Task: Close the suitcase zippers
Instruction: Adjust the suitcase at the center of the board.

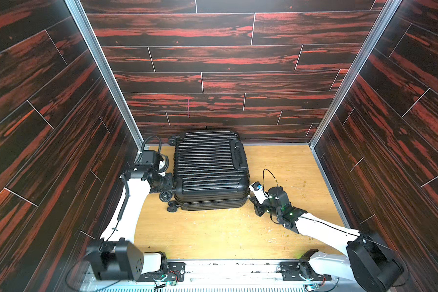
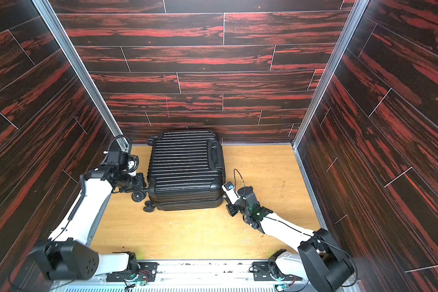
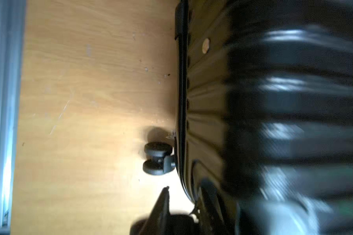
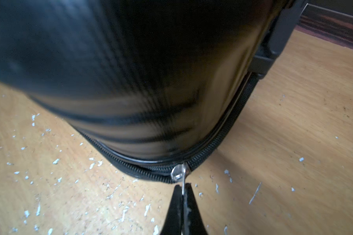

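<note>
Both top views sit side by side up high at the robot's own end, looking down and forward. Each catches the whole wooden floor (image 1: 213, 235) and the suitcase (image 1: 208, 166) lying at the back, barely shifted between them. Left wrist cam is jammed right up against the suitcase's wheel end, looking along the floor past a caster wheel (image 3: 158, 158), with the shell all blur. Right wrist cam is just as close at the case's near right corner, staring over the right gripper (image 4: 183, 186) at the zipper pull (image 4: 178, 173) — a corner both top views show too.
</note>
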Action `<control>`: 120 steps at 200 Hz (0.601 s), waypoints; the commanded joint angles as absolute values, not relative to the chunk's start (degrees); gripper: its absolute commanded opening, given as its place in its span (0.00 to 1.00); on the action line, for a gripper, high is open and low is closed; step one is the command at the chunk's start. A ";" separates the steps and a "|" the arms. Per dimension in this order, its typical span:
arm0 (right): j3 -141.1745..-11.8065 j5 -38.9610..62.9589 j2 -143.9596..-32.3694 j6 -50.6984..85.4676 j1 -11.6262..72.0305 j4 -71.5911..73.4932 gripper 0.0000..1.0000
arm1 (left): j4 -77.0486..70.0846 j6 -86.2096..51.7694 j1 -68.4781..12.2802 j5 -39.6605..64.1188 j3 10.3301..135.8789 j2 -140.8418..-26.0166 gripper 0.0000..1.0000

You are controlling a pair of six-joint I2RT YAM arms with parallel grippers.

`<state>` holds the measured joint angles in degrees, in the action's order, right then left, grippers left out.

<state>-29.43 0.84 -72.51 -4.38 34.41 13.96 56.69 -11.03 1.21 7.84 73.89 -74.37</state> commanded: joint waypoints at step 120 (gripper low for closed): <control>-31.82 4.96 -75.41 -4.39 33.28 17.37 0.00 | 41.04 25.97 -27.12 13.50 73.33 -64.55 0.69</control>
